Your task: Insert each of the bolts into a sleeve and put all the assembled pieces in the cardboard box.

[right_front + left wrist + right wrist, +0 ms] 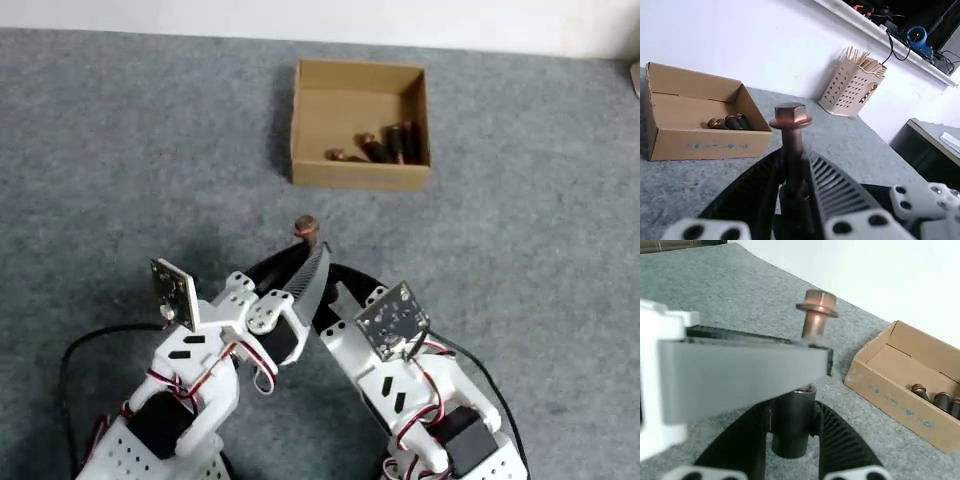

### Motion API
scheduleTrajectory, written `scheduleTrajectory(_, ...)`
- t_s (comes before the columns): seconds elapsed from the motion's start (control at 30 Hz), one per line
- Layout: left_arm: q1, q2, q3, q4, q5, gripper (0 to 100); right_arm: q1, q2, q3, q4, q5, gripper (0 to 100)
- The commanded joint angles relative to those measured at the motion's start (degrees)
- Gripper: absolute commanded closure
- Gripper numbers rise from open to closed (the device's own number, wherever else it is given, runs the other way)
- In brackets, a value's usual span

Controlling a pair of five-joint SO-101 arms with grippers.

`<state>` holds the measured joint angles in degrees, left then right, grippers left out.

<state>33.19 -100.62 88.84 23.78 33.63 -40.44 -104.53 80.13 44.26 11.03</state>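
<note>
Showing a six-sided head over a round flange and a smooth shank, the copper-brown bolt (790, 116) is held above the grey surface (120, 150), between the two arms and a little short of the cardboard box (360, 178). The left claw (796, 161) is closed on the shank, with a black finger pressed to one side and a ribbed grey one to the other. The right wrist view shows the lower end. There the shank runs into a dark sleeve (791, 427), which the right claw (791, 412) grips tightly, and a pale finger of the left claw crosses in front. The high view looks into the box, where several assembled pieces (385, 148) lie by the wall nearest the arms. The left wrist view takes in a beige holder of sticks (852, 87) by the white wall.
</note>
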Motion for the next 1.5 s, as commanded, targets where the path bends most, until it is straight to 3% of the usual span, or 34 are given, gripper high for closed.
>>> scheduleTrajectory(0.0, 1.7, 0.8, -0.3, -0.2, -0.2, 99, -0.2, -0.7, -5.1, -0.5, 0.5, 99.4)
scheduleTrajectory(0.3, 1.3, 0.8, 0.7, -0.6, -0.2, 99, -0.1, -0.7, -5.1, -0.6, 0.6, 99.4)
scheduleTrajectory(0.57, 1.7, 0.7, 0.7, -0.3, 0.0, 80, 5.9, -0.7, -4.7, -0.6, 0.3, 99.4)
scheduleTrajectory(1.33, 3.9, 0.2, -5.8, 2.3, 0.0, 83, 6.2, -0.7, 0.0, -0.7, 0.3, 99.4)
scheduleTrajectory(1.47, -0.5, 0.1, -8.8, 4.6, -0.3, 84, 6.1, -0.7, 1.7, -0.7, 0.4, 99.4)
